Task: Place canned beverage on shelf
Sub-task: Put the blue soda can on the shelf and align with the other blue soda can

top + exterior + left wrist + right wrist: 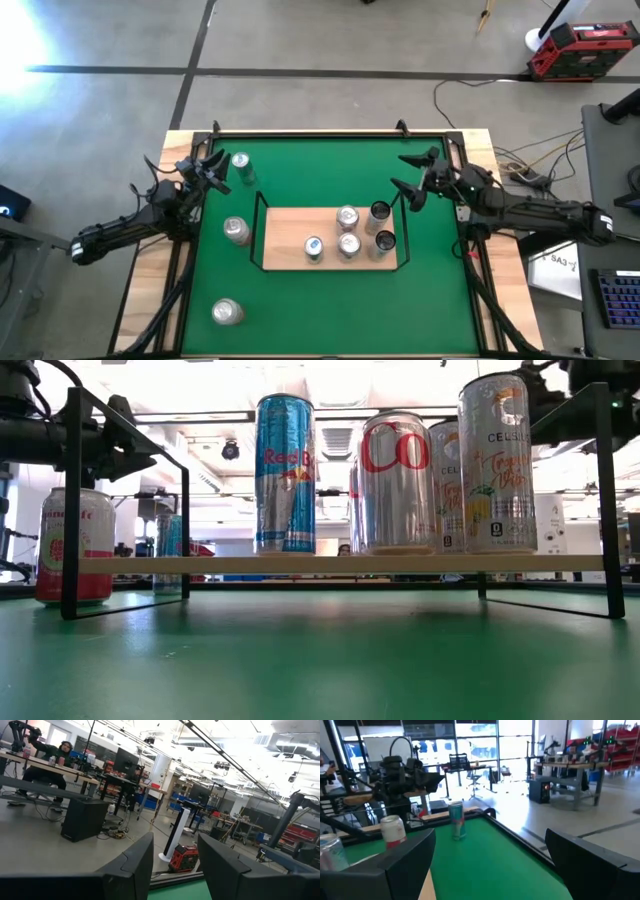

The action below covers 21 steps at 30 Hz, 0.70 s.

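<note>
The shelf [285,235], a light-wood board with a thin black wire rail, sat at the middle of the green table [330,300]. Five cans stood on it, all upright and four of them in its right half. Seen from above: a blue-topped can [313,247] nearest the board's centre, two silver-topped cans [347,216] [349,244] just right of it, and two dark-topped cans [380,211] [385,241] along the right rail. The left part of the board was bare wood.

From table height, the Red Bull can [285,473] stood apart on the left of the group; a silver can with red lettering [397,482] and a Celsius can [496,464] were close together, with a further can partly hidden between them.

Three cans were off the shelf, on the felt to its left: one near the far-left corner [241,166], one just beside the left rail [236,230], one near the front-left [227,312].

The left gripper [212,170] hung above the table's far-left edge, close to the corner can, fingers partly open, holding nothing. The right gripper [410,180] hovered above the felt just beyond the shelf's far-right corner, fingers spread wide, empty.

A person [50,762] sat at a desk in the room behind.
</note>
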Each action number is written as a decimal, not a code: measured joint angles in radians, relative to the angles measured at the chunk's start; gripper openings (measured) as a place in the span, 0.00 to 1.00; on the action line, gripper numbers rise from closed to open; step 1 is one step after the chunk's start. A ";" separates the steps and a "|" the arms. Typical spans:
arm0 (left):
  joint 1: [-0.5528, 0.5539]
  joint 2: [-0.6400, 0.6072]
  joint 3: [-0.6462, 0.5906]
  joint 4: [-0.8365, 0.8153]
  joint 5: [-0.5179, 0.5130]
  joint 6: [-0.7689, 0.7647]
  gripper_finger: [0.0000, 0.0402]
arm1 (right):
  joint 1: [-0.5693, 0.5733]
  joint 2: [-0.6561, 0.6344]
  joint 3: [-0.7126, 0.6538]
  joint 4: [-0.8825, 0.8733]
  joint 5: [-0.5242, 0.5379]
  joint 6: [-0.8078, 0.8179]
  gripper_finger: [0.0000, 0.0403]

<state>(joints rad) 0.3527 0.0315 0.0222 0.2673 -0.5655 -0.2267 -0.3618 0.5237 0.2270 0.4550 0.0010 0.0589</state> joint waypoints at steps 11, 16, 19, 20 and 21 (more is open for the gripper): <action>0.000 0.000 0.000 0.000 0.000 0.000 0.34 | 0.000 -0.242 -0.130 0.009 0.009 -0.062 0.91; 0.000 0.000 0.000 0.000 0.000 0.000 0.34 | 0.000 -0.319 -0.177 0.020 0.080 -0.097 0.91; 0.000 0.000 0.000 0.000 0.000 0.000 0.34 | 0.000 -0.362 -0.205 0.024 0.114 -0.089 0.91; 0.000 0.000 0.000 0.000 0.000 0.000 0.34 | 0.000 -0.374 -0.212 0.015 0.125 -0.080 0.91; 0.000 0.000 0.000 0.000 0.000 0.000 0.34 | 0.000 -0.384 -0.213 0.012 0.134 -0.075 0.91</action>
<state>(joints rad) 0.3527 0.0315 0.0223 0.2676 -0.5654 -0.2266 -0.3622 0.1393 0.0143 0.4667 0.1352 -0.0158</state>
